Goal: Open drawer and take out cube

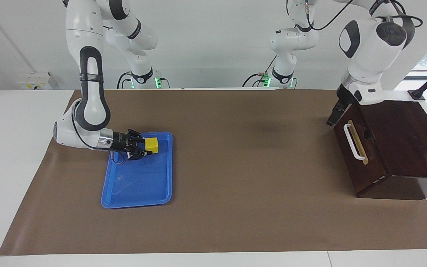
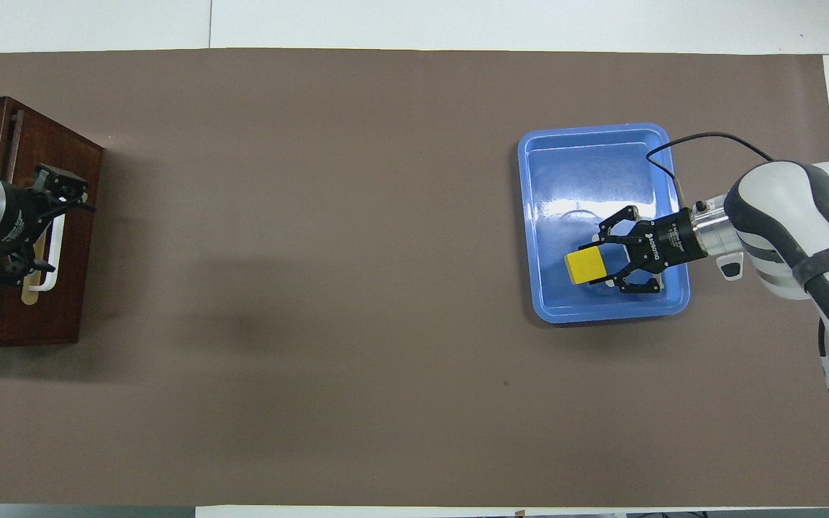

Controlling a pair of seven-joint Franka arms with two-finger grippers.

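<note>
Overhead view: drawer (image 2: 62,237) handle's length runs toward robots.

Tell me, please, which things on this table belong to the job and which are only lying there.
Belong to the job:
- drawer, shut, in the dark wooden box
- yellow cube, held by the right gripper over the blue tray
- left gripper, open, above the drawer

Only lying there:
- brown paper mat

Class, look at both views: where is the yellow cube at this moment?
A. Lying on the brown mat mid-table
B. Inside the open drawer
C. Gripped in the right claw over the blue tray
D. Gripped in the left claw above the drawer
C: the cube sits between the fingers of the right claw, low over the blue tray.
</note>
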